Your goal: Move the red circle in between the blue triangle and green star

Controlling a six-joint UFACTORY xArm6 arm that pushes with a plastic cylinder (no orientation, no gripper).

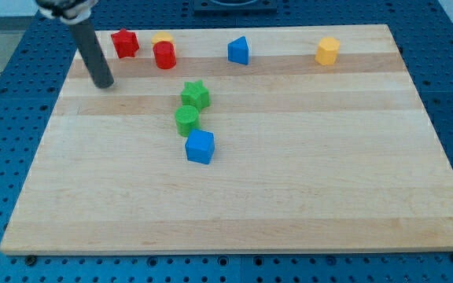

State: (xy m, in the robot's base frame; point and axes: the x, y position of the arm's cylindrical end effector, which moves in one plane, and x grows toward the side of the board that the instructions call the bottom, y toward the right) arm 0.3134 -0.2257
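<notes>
red circle | blue triangle | green star | red star | blue cube | green circle | yellow hexagon | pale wood board

Bright, even overhead light, no harsh glare

The wooden board is evenly lit, with a faint pale sheen along its top edge. Blocks cast only small soft shadows at their bases. Focus is fairly sharp throughout, edges slightly soft, no obvious bending.
</notes>
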